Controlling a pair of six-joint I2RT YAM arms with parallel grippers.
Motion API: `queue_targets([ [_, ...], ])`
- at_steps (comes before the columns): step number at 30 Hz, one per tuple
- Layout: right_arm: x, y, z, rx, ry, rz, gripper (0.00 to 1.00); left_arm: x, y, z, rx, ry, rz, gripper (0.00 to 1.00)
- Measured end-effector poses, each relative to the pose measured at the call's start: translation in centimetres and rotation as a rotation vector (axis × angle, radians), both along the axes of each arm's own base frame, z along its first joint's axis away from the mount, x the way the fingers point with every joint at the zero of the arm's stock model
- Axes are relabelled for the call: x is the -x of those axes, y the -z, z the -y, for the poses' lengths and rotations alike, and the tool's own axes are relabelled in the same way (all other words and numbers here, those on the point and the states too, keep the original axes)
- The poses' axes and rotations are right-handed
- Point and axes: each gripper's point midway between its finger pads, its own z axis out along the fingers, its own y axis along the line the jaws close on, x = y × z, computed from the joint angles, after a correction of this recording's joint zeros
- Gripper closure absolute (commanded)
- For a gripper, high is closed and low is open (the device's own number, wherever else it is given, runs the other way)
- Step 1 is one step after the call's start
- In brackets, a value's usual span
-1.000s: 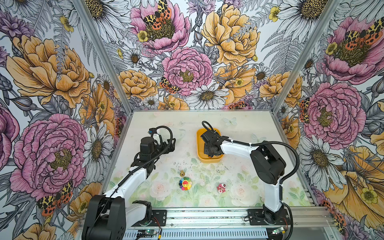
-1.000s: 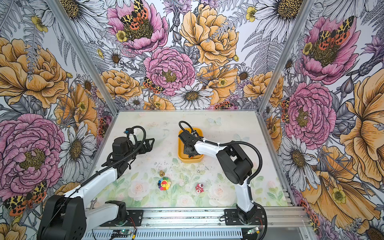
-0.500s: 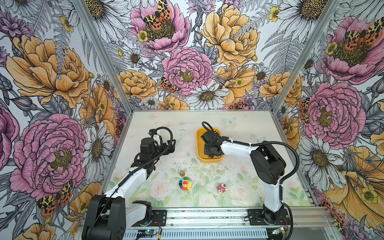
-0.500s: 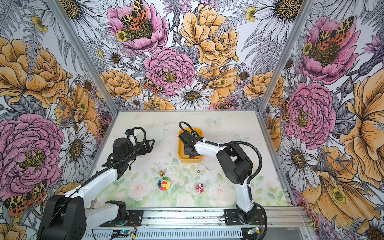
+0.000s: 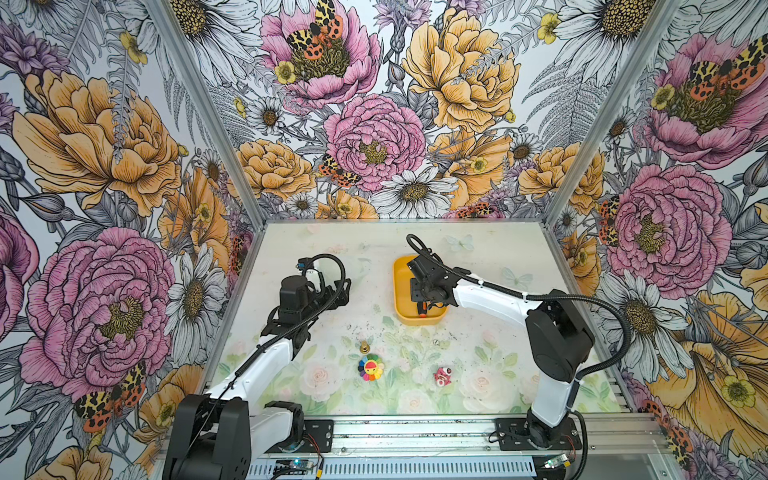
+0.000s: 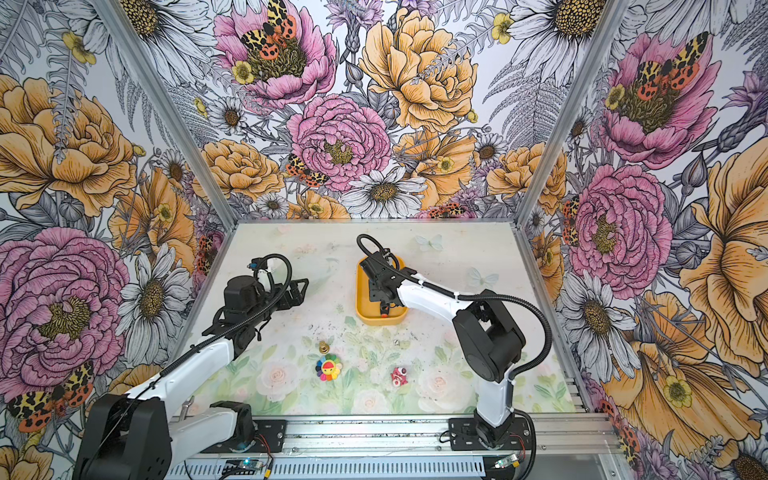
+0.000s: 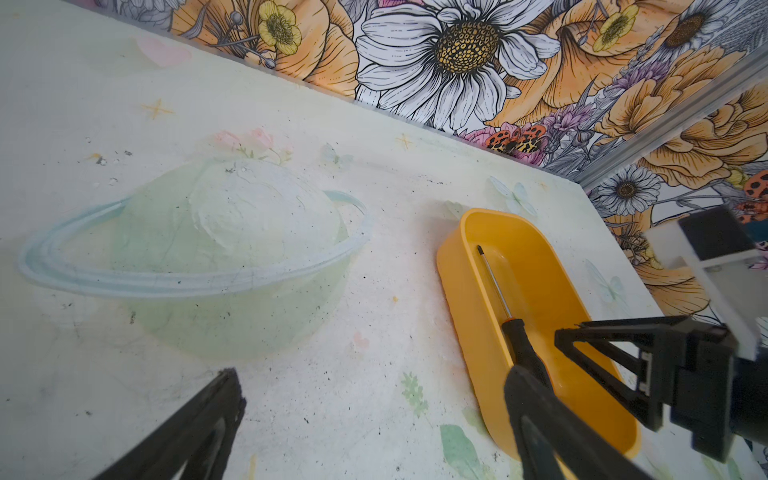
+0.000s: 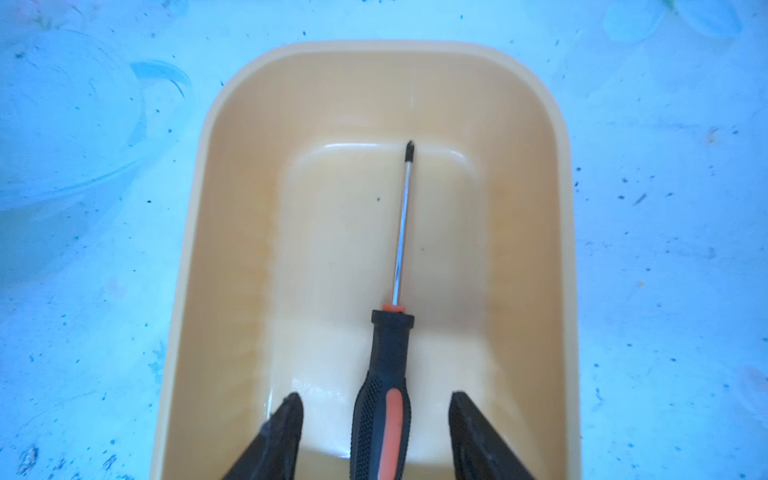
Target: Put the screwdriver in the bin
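Two robot arms are standing over the pale surface (image 5: 490, 257), and the right one is reaching out over the yellow bin (image 5: 401, 297). The screwdriver (image 8: 390, 332) is lying flat on the floor of the bin. Its thin metal tip is pointing at the far short wall and its black-and-orange handle is at the near end. The right pincer (image 8: 374, 399) is hanging just over the handle with its two black fingers (image 8: 286, 419) spread apart, one on each side. There is a gap between each finger and the handle, so it is not gripping anything. The left pincer (image 7: 374, 380) is hanging well away from the bin, and it is wide open too, with only bare surface showing between its fingers. Nearer the front, a rainbow flower toy (image 5: 370, 368), a little red toy (image 5: 443, 376) and a small gold thing (image 5: 365, 347) are sitting on the surface.
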Motion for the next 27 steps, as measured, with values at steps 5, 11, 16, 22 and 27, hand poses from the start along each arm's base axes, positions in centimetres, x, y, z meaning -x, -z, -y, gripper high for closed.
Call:
queue_targets([
  [5, 0.5, -5.5, 3.0, 0.109, -0.073, 0.161, 0.42, 0.0, -1.7, -1.0, -0.057, -0.029, 0.068, 0.01],
  [11, 0.4, -8.9, 11.4, 0.224, -0.021, 0.303, 0.42, -0.3, -4.3, -2.6, -0.168, -0.082, 0.194, 0.01],
  [16, 1.0, -6.7, 20.7, 0.257, 0.123, 0.376, 0.42, -0.7, -4.4, -5.1, -0.283, -0.164, 0.297, 0.01],
  [22, 2.0, -3.4, 26.5, 0.213, 0.250, 0.443, 0.42, -2.5, -0.6, -7.7, -0.376, -0.233, 0.254, 0.01],
  [27, 1.3, -3.1, 27.3, 0.184, 0.266, 0.549, 0.42, -3.9, 2.8, -8.4, -0.406, -0.229, 0.183, 0.01],
])
